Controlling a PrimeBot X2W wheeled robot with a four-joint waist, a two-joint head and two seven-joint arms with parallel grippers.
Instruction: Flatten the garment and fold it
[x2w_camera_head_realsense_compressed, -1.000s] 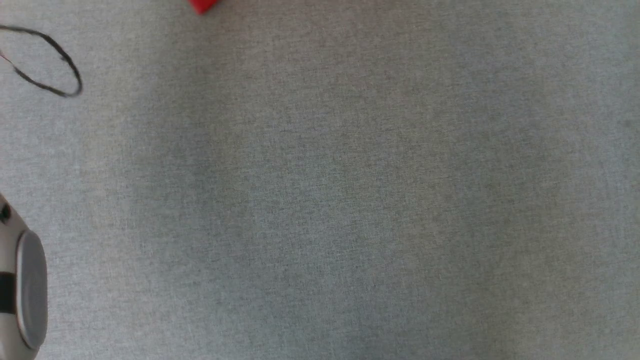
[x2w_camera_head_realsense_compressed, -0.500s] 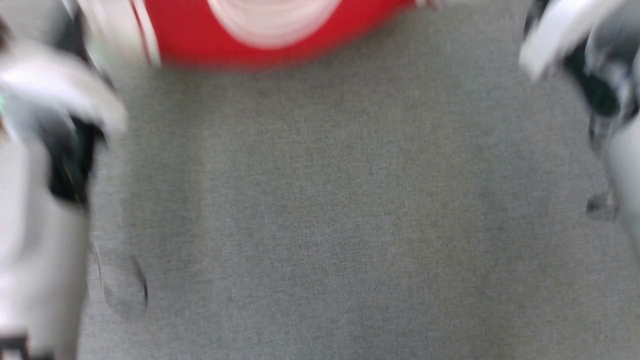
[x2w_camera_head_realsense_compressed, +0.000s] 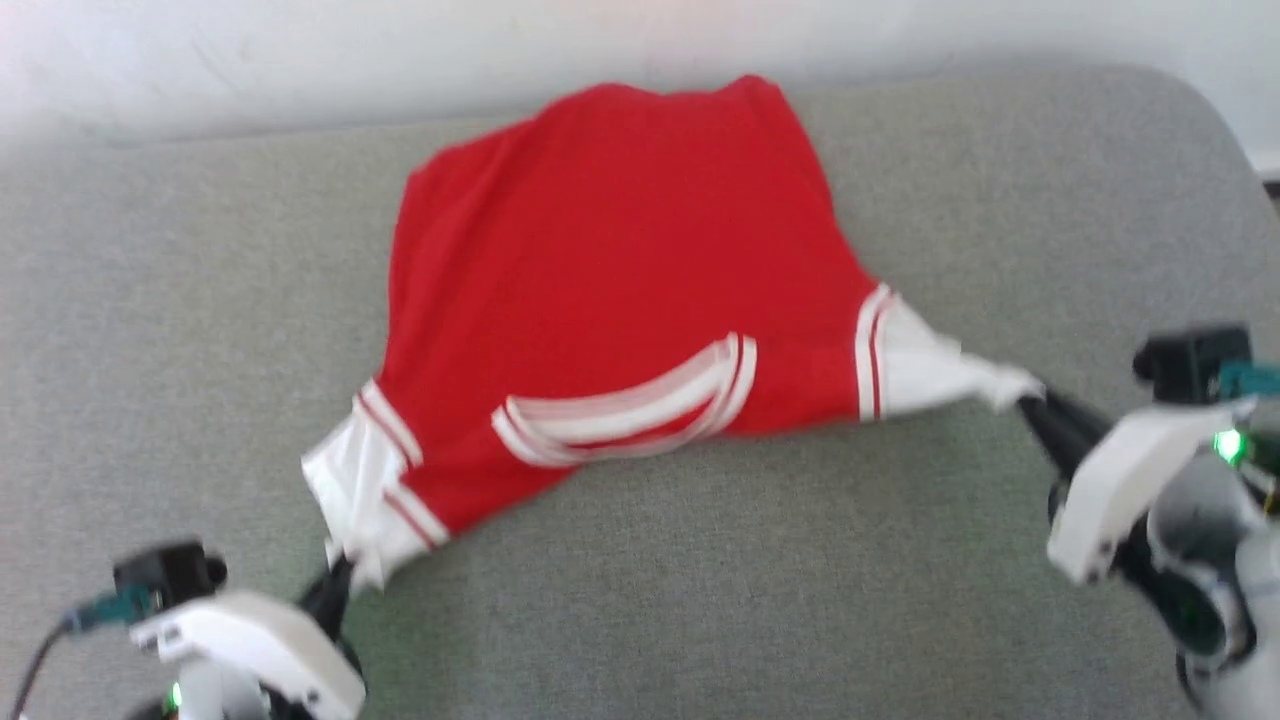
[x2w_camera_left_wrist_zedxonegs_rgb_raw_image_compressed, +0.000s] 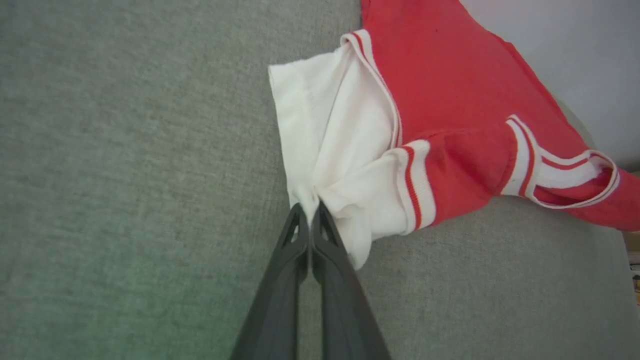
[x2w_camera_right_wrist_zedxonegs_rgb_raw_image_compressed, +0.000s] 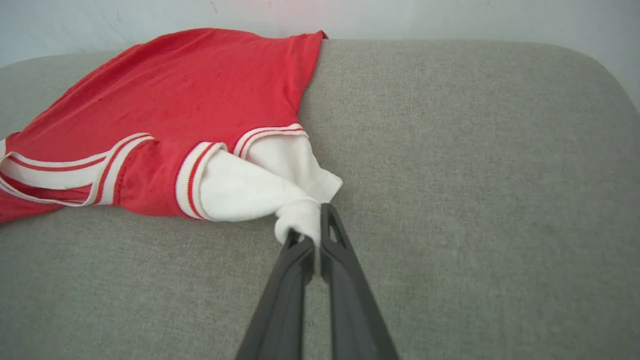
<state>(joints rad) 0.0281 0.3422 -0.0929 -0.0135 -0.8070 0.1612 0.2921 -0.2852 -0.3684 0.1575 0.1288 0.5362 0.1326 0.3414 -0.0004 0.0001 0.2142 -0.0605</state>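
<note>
— At the lower left, what has the left gripper (x2w_camera_left_wrist_zedxonegs_rgb_raw_image_compressed: 309, 211) got?
— Its two dark fingers (x2w_camera_left_wrist_zedxonegs_rgb_raw_image_compressed: 282, 280) are pinched together on the bunched end of one white sleeve (x2w_camera_left_wrist_zedxonegs_rgb_raw_image_compressed: 325, 135).
— And the right gripper (x2w_camera_right_wrist_zedxonegs_rgb_raw_image_compressed: 315, 231)?
— Same: clamped on the other white sleeve (x2w_camera_right_wrist_zedxonegs_rgb_raw_image_compressed: 250, 192), which is pulled to a point.
— Where does the garment (x2w_camera_head_realsense_compressed: 610, 250) lie?
— Spread between them on the grey cushion (x2w_camera_head_realsense_compressed: 700, 580), its red body reaching toward the pale wall (x2w_camera_head_realsense_compressed: 300, 50) and its striped collar (x2w_camera_head_realsense_compressed: 630, 405) nearest the robot. Plain side up, I think; the head view is soft, so I can't make out any lettering.
</note>
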